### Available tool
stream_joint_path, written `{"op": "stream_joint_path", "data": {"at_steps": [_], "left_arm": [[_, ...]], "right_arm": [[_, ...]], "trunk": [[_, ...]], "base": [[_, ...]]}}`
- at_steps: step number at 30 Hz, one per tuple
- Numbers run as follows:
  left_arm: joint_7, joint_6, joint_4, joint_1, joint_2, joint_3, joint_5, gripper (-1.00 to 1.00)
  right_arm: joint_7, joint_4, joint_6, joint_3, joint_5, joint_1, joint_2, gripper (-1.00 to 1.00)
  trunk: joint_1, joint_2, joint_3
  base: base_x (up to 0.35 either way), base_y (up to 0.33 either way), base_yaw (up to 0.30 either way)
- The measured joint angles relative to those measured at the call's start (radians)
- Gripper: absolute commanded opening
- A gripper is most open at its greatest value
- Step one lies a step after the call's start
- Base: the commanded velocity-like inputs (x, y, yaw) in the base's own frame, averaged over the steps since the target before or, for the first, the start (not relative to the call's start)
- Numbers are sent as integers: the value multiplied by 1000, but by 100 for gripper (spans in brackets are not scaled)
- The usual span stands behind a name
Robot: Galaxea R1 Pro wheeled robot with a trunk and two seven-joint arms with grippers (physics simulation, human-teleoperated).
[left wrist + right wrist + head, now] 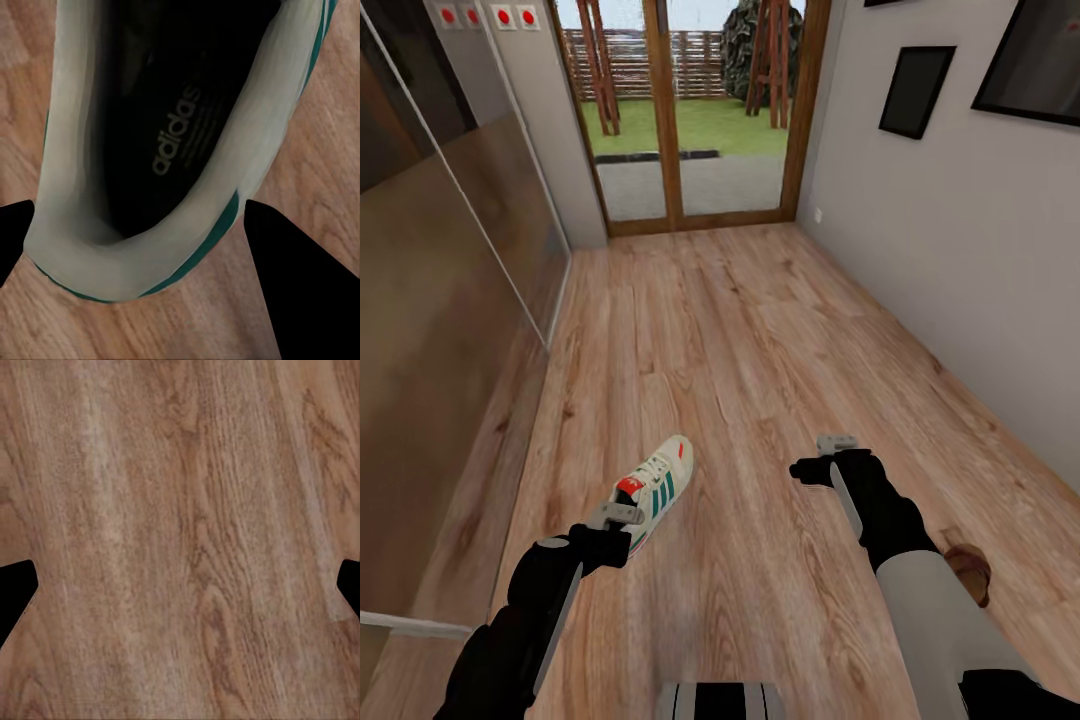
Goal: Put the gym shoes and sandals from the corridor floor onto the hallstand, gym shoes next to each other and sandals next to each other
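One cream-white gym shoe [660,487] with green stripes is held above the corridor floor [740,340], toe pointing away from me. My left gripper [622,516] sits at its heel. In the left wrist view the heel opening of the gym shoe [150,142] lies between the dark fingertips [300,292], which press against both sides, so the left gripper [139,221] is shut on it. My right gripper [838,443] hovers open over bare planks, and the right wrist view shows the right gripper [186,585] with nothing between its fingers. A brown sandal [972,570] peeks out beside my right forearm. The hallstand is out of view.
A glossy brown sliding panel [450,330] runs along the left side. A grey wall [950,260] with dark framed pictures closes the right. Wood-framed glass doors [680,110] to a garden stand at the far end.
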Motion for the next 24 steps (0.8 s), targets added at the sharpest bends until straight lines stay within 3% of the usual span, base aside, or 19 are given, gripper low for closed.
{"op": "stream_joint_path", "data": {"at_steps": [6,24], "left_arm": [[0,0,0,0,0,0,0,-100],[0,0,0,0,0,2,0,-100]], "right_arm": [[0,0,0,0,0,0,0,100],[0,0,0,0,0,0,0,100]], "trunk": [[0,0,5],[0,0,25]], "base": [[144,13,-189],[4,0,-211]]}}
